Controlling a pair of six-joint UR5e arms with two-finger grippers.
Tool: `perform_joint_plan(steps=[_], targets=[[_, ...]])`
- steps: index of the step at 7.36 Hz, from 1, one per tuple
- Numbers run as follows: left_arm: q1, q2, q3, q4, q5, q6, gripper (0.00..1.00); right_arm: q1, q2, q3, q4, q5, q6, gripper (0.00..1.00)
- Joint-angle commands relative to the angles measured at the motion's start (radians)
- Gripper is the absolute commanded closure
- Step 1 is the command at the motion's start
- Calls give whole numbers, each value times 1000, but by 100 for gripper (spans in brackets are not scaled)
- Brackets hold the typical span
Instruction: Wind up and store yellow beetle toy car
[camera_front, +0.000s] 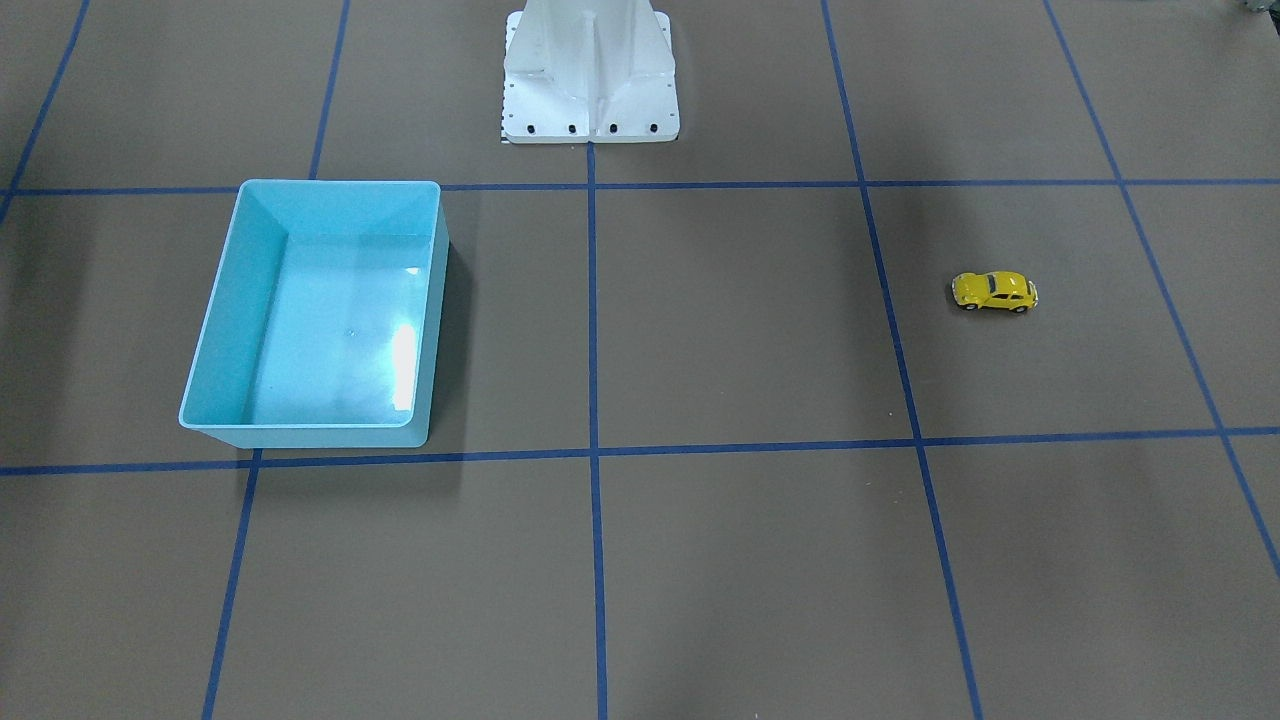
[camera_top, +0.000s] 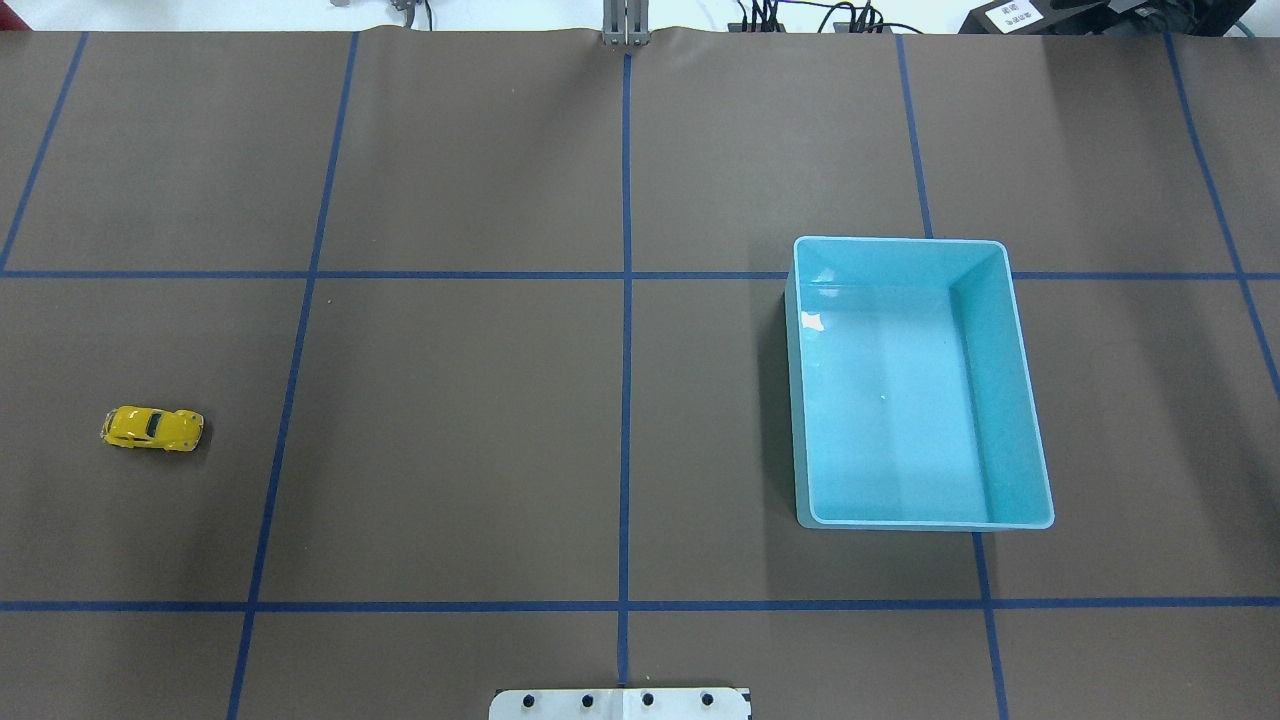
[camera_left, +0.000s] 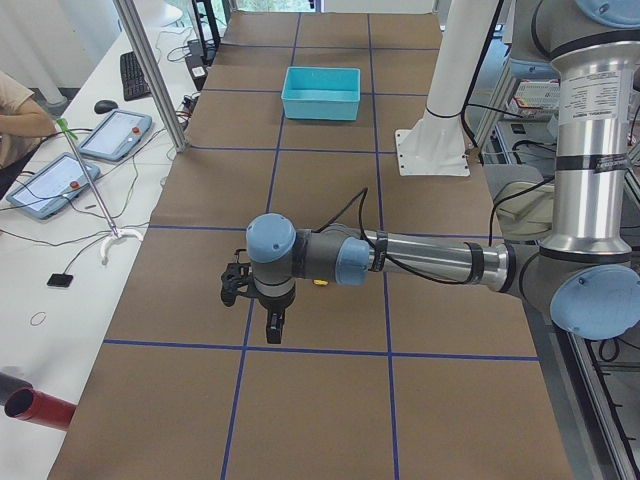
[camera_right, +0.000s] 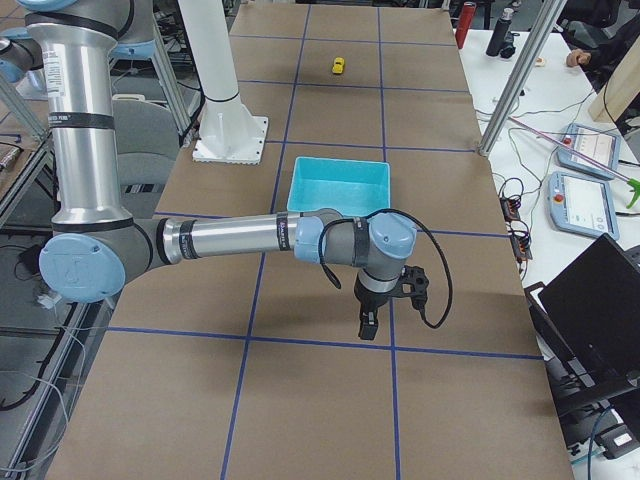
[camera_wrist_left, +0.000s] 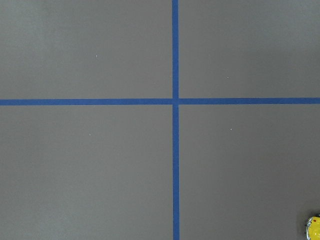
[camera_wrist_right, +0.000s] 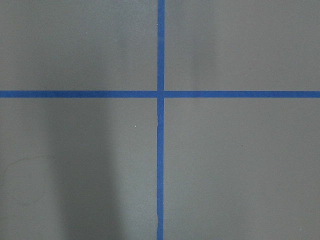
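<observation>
The yellow beetle toy car (camera_front: 995, 291) stands on its wheels on the brown table, alone on the robot's left side (camera_top: 152, 428). It shows far off in the exterior right view (camera_right: 339, 66), and its edge shows at the bottom right corner of the left wrist view (camera_wrist_left: 314, 228). The light blue bin (camera_front: 340, 183) is empty on the robot's right side (camera_top: 900, 240). My left gripper (camera_left: 272, 325) hangs above the table near the car. My right gripper (camera_right: 368, 325) hangs above the table past the bin (camera_right: 338, 185). I cannot tell whether either gripper is open or shut.
Blue tape lines (camera_top: 625, 300) divide the table into squares. The white robot pedestal (camera_front: 590, 75) stands at the table's middle edge. A side bench with tablets (camera_left: 115, 135) and cables runs along the operators' side, with a metal post (camera_left: 150, 70) at its edge.
</observation>
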Motion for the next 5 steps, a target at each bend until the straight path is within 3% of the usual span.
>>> perform_joint_plan(steps=[1,5], targets=[[0,2,-3,0,0,2,0,48,-21,1,9,42,-1,0],[0,5,-3,2,2,-2,0,49,-22,-1,9,34,-1,0]])
